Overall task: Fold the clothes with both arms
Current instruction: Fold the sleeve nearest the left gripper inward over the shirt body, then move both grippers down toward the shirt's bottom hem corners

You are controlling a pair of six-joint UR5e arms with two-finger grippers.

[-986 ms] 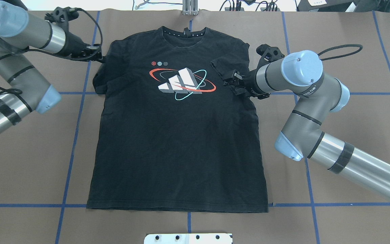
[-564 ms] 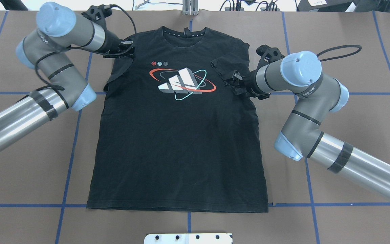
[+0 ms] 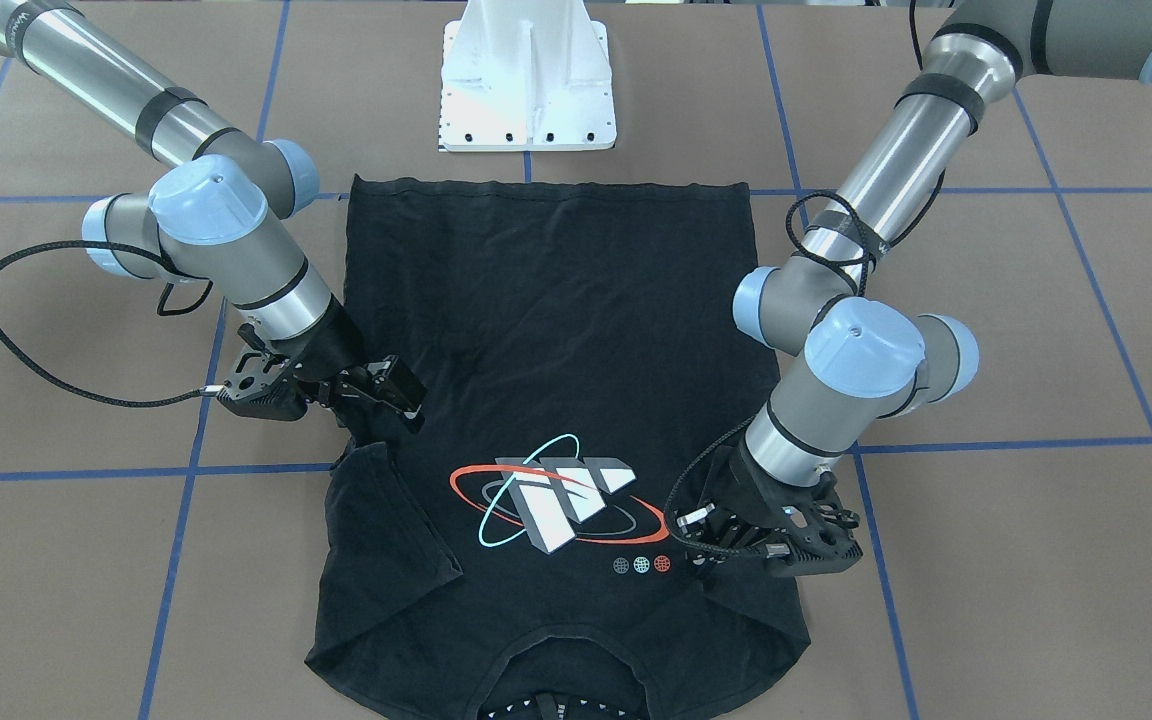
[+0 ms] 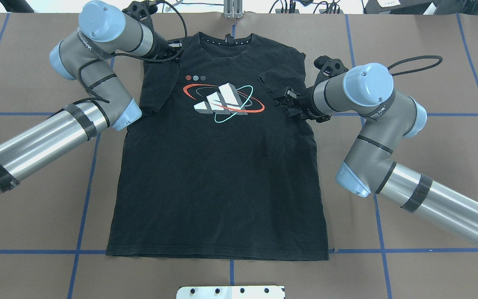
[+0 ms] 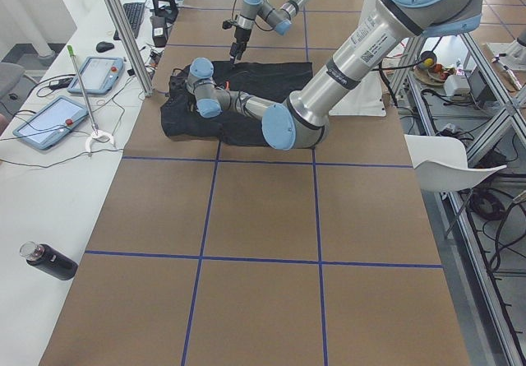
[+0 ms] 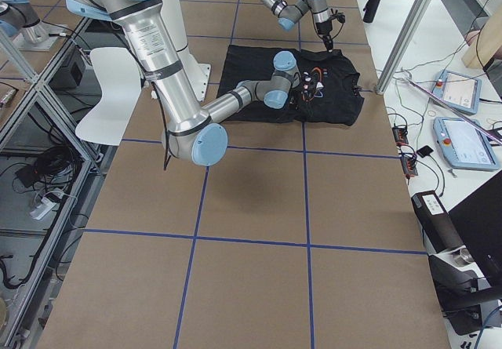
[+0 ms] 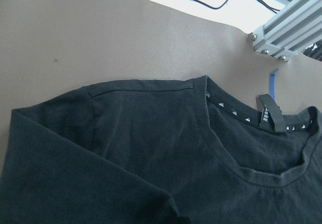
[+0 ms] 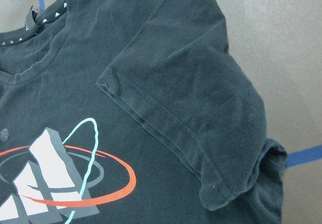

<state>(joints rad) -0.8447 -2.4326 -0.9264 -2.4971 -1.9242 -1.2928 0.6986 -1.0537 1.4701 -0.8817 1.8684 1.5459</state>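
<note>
Overhead exterior | T-shirt (image 4: 218,174) flat mid-tabletop, collar toward far edge | step: tucking sleeves inward | left gripper (image 4: 175,47): closed, right gripper (image 4: 284,99): open | next: likely lengthwise side folds, needing shoulder-and-hem grips

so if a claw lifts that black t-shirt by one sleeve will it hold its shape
Probably not: the T-shirt looks floppy, its folded-in sleeve draping flat. Likely light too, lying thin and wrinkled on the table.

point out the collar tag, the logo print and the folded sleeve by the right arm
collar tag (image 7: 266,112), left wrist view, on the black loop at the neckline
logo print (image 4: 218,101), overhead view, on the white bars inside the rings
folded sleeve (image 8: 191,78), right wrist view, on the sleeve's flat middle above its hem
</note>
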